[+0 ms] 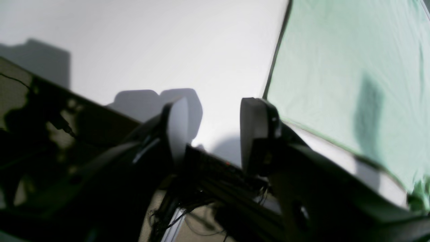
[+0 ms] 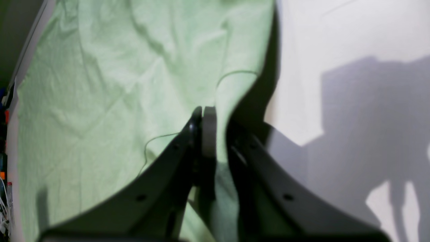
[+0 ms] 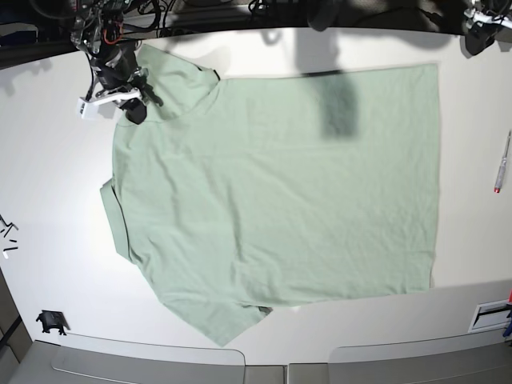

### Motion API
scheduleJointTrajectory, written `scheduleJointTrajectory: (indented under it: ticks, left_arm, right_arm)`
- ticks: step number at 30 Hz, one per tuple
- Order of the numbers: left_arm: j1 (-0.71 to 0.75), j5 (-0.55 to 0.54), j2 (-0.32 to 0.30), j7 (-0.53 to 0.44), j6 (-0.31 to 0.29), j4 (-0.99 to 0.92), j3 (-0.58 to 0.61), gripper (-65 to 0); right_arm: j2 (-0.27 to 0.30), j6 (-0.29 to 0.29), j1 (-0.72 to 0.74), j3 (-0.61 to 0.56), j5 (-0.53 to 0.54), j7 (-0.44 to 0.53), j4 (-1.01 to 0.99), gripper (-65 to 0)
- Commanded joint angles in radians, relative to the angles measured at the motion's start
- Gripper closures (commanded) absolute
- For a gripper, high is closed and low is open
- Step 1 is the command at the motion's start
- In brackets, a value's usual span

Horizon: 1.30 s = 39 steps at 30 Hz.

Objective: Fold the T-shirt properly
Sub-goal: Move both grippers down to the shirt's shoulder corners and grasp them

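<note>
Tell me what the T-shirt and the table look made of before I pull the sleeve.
T-shirt: thin woven cloth, probably cotton, matte; it lies in soft creases with a fine weave showing in the right wrist view. Table: a smooth, hard white top, perhaps laminate, taking crisp shadows; exact material unclear.

From my base view the T-shirt (image 3: pixel 280 192) lies spread across the middle of the tabletop (image 3: pixel 56 208). My right claw (image 3: pixel 132 108) sits at its far-left corner, my left claw (image 3: pixel 480 24) off the far-right corner, and a small screwdriver lies just right of the hem.
</note>
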Motion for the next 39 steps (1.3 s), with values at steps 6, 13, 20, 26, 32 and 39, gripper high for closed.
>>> scheduleJointTrajectory:
  ticks: [6,13,20,26,32,39]
  left_arm:
    - [-0.021,0.029,-0.014,-0.036,-0.011,0.006,0.105,-28.2]
    - [-0.102,0.081,-0.013,-0.037,-0.01,-0.074,0.161,-28.2]
    - [-0.138,0.082,-0.013,-0.037,-0.01,-0.155,0.235,-28.2]
    - [-0.138,0.082,-0.01,-0.013,-0.01,-0.154,0.298,-28.2]
    - [-0.146,0.082,-0.011,-0.013,-0.01,-0.154,0.32,-28.1]
    - [-0.18,0.159,-0.011,-0.041,-0.011,-0.154,0.319,-13.5]
  right_arm:
    - [0.011,0.018,0.003,0.004,0.011,0.016,0.014,0.0]
    - [0.011,0.018,0.003,0.004,0.011,0.016,0.014,0.0]
    - [0.011,0.018,0.003,0.004,0.011,0.015,0.014,0.0]
    - [0.011,0.018,0.003,0.004,0.011,0.015,0.014,0.0]
    - [0.011,0.018,0.003,0.004,0.011,0.015,0.014,0.0]
    - [0.011,0.018,0.003,0.004,0.011,0.013,0.014,0.0]
